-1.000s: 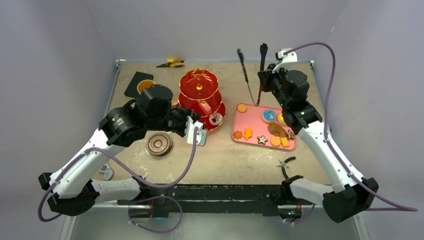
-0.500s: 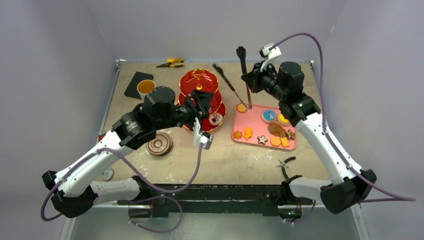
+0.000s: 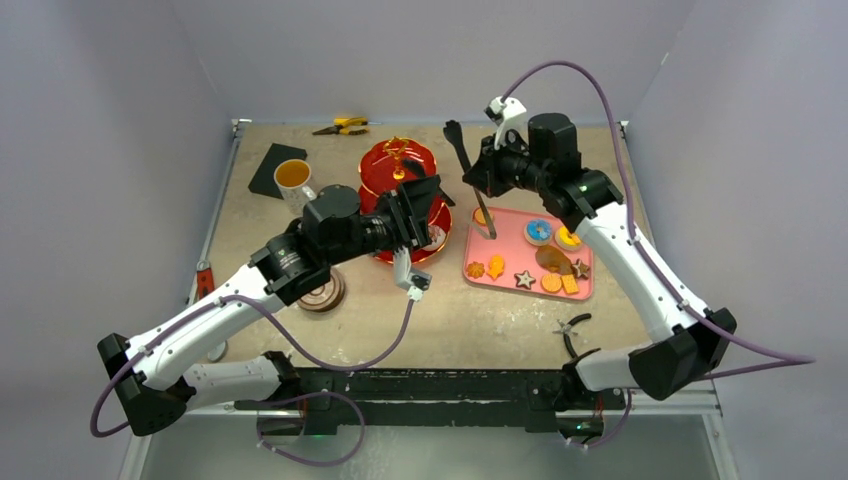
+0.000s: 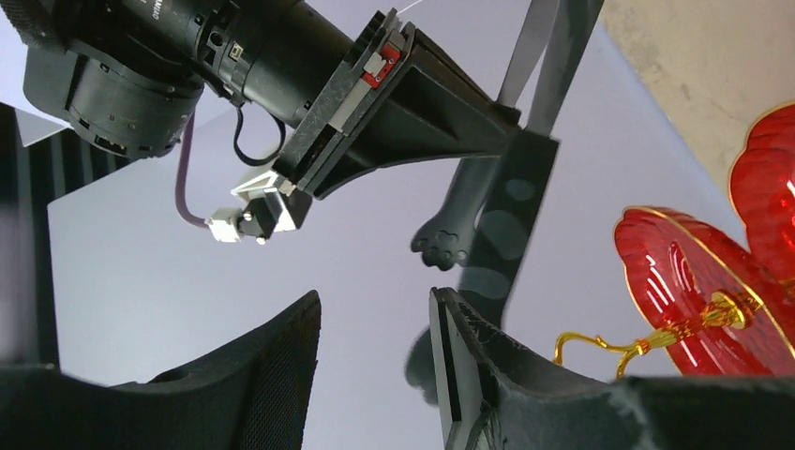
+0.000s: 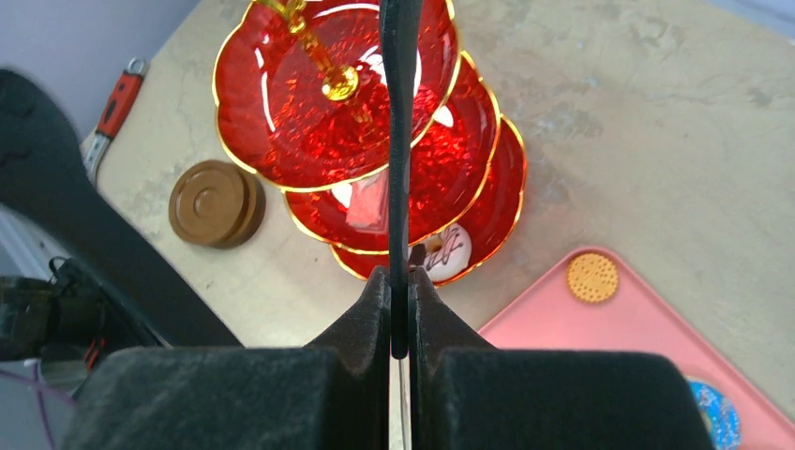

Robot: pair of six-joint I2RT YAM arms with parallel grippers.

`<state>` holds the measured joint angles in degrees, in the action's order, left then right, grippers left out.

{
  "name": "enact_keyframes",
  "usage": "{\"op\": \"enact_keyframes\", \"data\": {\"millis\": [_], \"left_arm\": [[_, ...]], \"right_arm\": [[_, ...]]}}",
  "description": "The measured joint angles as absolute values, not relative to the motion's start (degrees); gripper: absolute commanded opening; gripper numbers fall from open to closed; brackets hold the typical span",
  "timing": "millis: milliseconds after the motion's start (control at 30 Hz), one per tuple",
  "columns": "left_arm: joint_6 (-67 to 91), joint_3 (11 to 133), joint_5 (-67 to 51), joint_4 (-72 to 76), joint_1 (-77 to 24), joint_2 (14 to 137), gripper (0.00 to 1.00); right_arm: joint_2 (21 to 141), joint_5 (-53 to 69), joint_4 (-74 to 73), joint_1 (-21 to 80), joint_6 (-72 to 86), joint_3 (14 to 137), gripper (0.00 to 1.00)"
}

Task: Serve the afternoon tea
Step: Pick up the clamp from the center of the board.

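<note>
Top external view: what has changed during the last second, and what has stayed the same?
The left gripper moved forward to the red stand, jaws apart. The right gripper, shut on the black tongs, carried them leftward toward the stand. Stand, pink tray, mug and saucers stayed.

Right claw [image 3: 479, 175] grips black tongs [image 3: 457, 146]; left claw [image 3: 424, 201] beside red stand [image 3: 380, 165].

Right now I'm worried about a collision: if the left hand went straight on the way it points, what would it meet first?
Most likely the black tongs held by the right hand, which hang just ahead of the open left hand; the red three-tier stand lies off to the side. Depth is unclear.
</note>
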<state>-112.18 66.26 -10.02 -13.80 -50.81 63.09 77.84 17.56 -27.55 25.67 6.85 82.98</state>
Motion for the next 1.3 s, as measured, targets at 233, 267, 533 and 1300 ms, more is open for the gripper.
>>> {"op": "enact_keyframes", "data": {"millis": [233, 267, 533, 1300], "left_arm": [[-114.74, 67.46, -6.26, -18.5, -50.81, 64.18, 0.43], [-114.93, 68.07, -5.37, -20.14, -50.81, 64.66, 0.43], [-115.18, 70.81, 0.1, -27.24, -50.81, 66.89, 0.43], [-108.31, 68.27, 3.03, -19.64, -51.07, 68.58, 0.0]], "right_arm": [[78.89, 17.19, -31.22, 28.14, 6.98, 84.58, 0.0], [78.98, 17.06, -31.64, 28.21, 7.03, 84.99, 0.0], [79.11, 15.9, -32.97, 28.67, 7.09, 86.41, 0.0], [79.53, 16.1, -34.76, 30.48, 8.05, 89.45, 0.51]]}}
